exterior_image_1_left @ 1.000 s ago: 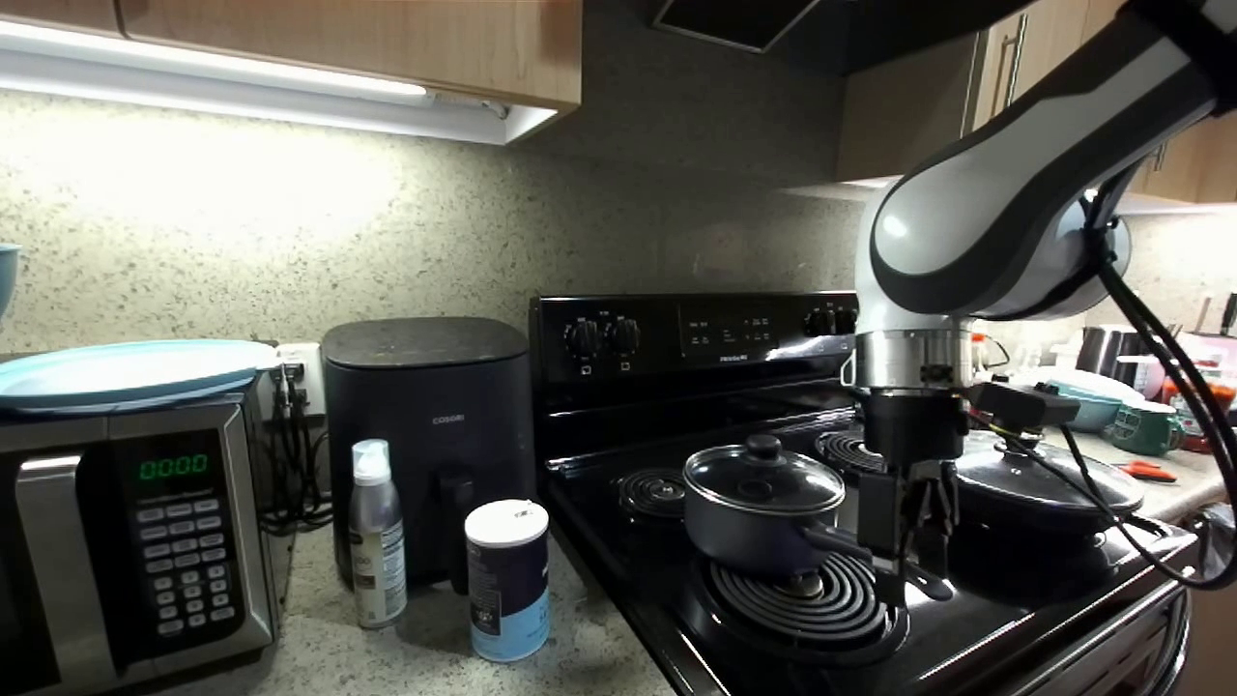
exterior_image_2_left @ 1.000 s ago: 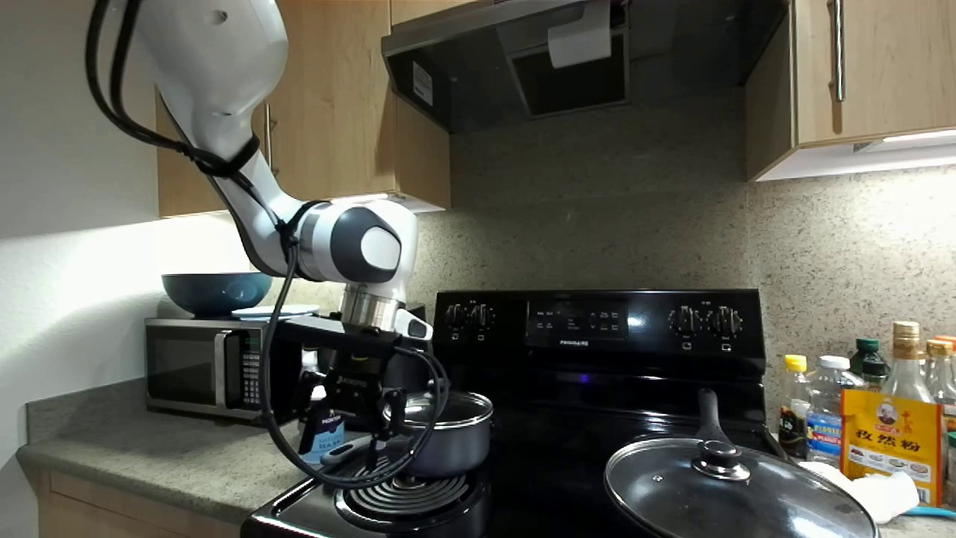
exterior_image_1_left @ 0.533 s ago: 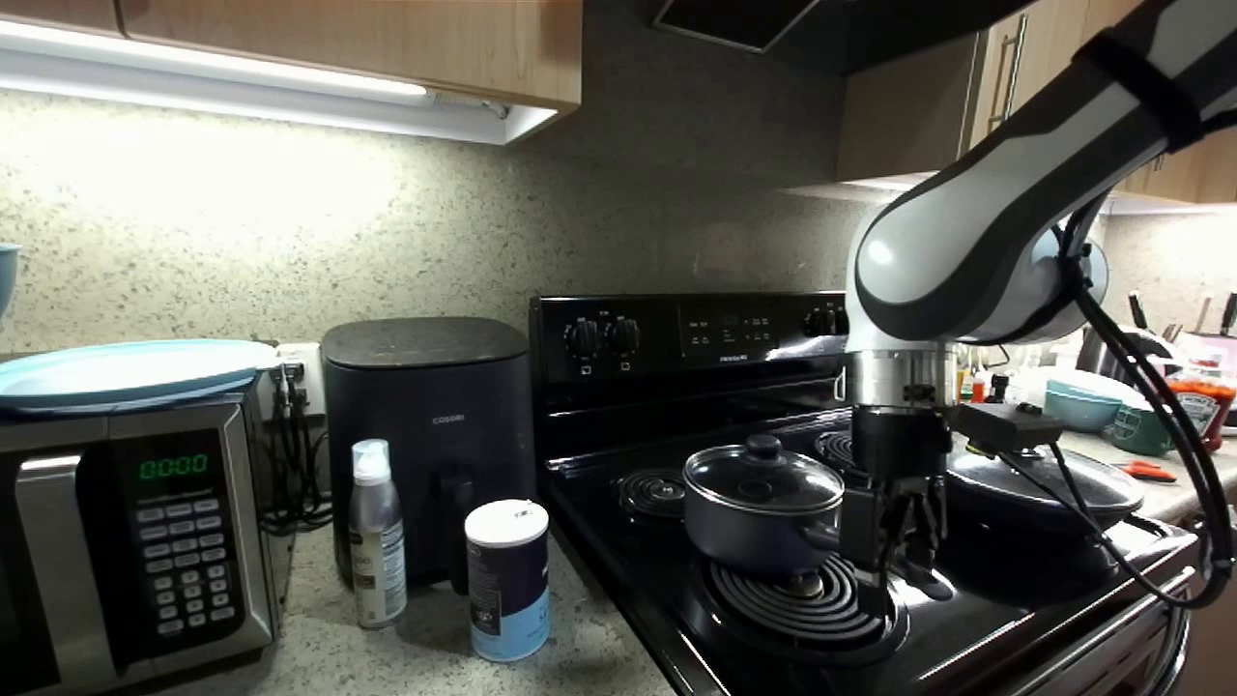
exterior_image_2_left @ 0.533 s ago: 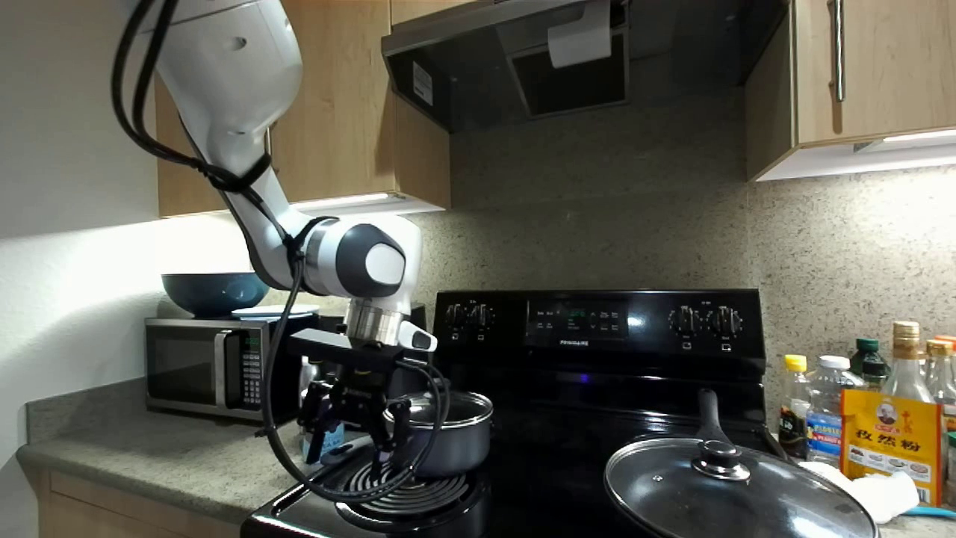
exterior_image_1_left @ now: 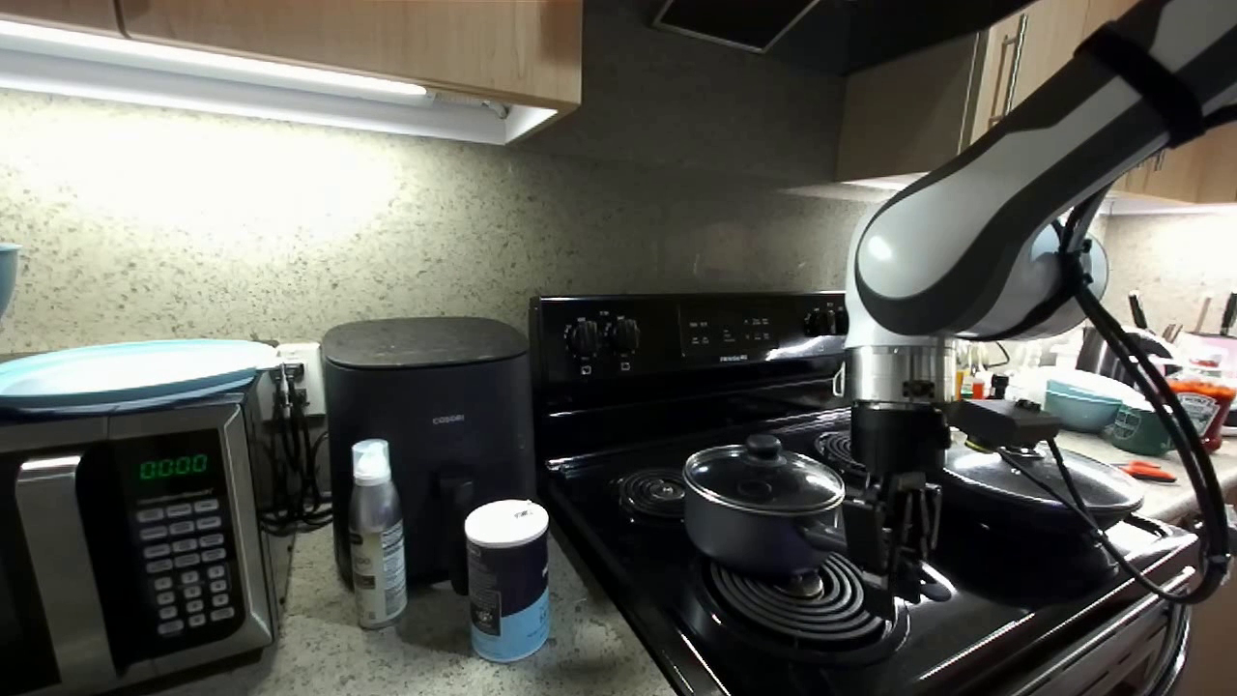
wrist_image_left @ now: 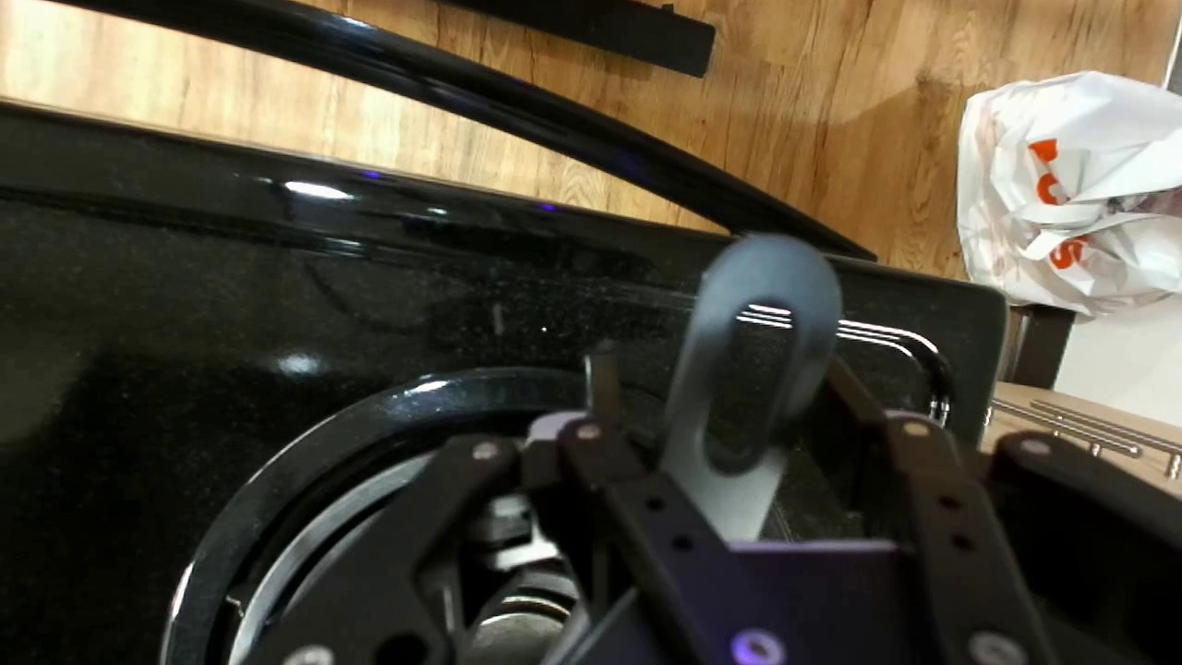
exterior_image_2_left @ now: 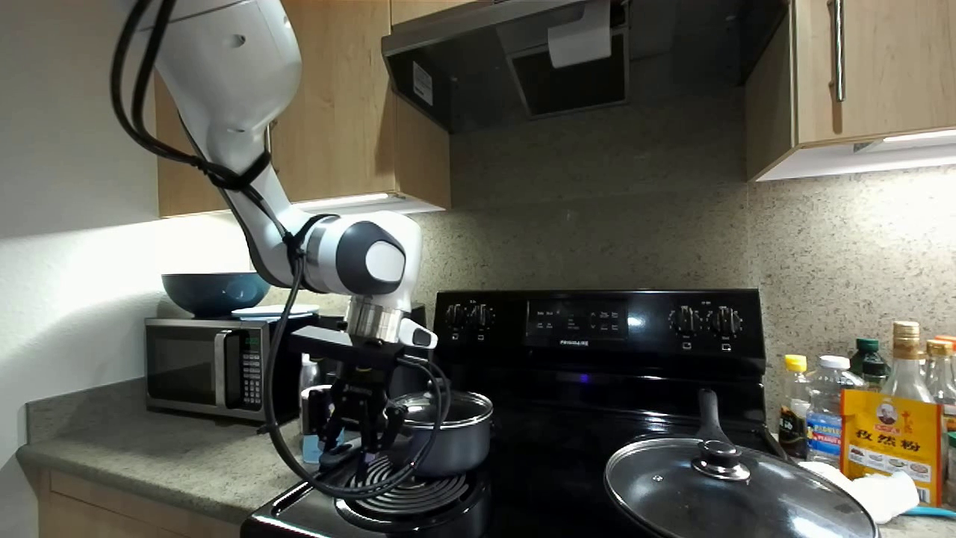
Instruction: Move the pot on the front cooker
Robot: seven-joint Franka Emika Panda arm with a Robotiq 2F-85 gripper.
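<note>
Pot (exterior_image_1_left: 759, 534) partly over front cooker (exterior_image_1_left: 831, 611); handle (wrist_image_left: 731, 499) between parted jaws of gripper (wrist_image_left: 725, 392).

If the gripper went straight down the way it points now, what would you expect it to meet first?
Probably the front cooker at its edge, or the stovetop just beside it; depth is unclear. The gripper straddles the pot handle, so its fingers should pass on either side.

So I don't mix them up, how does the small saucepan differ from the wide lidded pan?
The small saucepan is narrower than the wide lidded pan. The saucepan's handle points away from the control panel; the pan's handle points toward it. The saucepan leaves much of its coil bare; the pan shows no coil beneath. Both have knobbed glass lids.
</note>
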